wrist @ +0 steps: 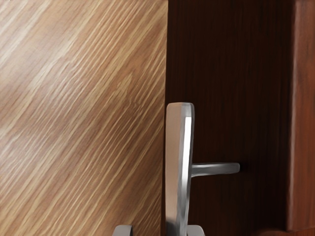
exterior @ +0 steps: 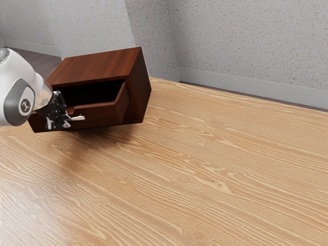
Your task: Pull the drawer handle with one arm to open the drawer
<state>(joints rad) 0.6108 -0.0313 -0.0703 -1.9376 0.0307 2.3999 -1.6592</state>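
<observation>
Grey speckled walls (exterior: pixel 246 36) with a pale skirting (exterior: pixel 256 87) enclose a light wood-grain bench (exterior: pixel 215 169). A dark wooden cabinet (exterior: pixel 102 64) stands on it at about ten o'clock in the exterior view. The drawer (exterior: pixel 100 110) sits in the cabinet's front and already stands part-way out, with a dark gap above its front panel. The arm (exterior: pixel 18 95) enters from the exterior view's left, and the hand (exterior: pixel 60 117) is at the silver drawer handle (exterior: pixel 77 118), at the nine o'clock end of the drawer front. Whether the hand is closed on the handle or merely placed at it cannot be told from either view. In the wrist view the handle bar (wrist: pixel 179 167) lies directly under the hand, and one mounting post (wrist: pixel 215 168) runs from it into the dark panel. Assessment: the step in hand is the pull. It is best made straight along the drawer's line of travel, away from the cabinet, with the wrist held square to the bar. An angled pull would likely rack the drawer or drag the unsecured-looking cabinet across the bench, so a firm hold should be confirmed first. Not determinable: the drawer's interior is in shadow, its remaining travel is unknown, the arm is cut off at the frame edge, and the hand covers part of the handle.
</observation>
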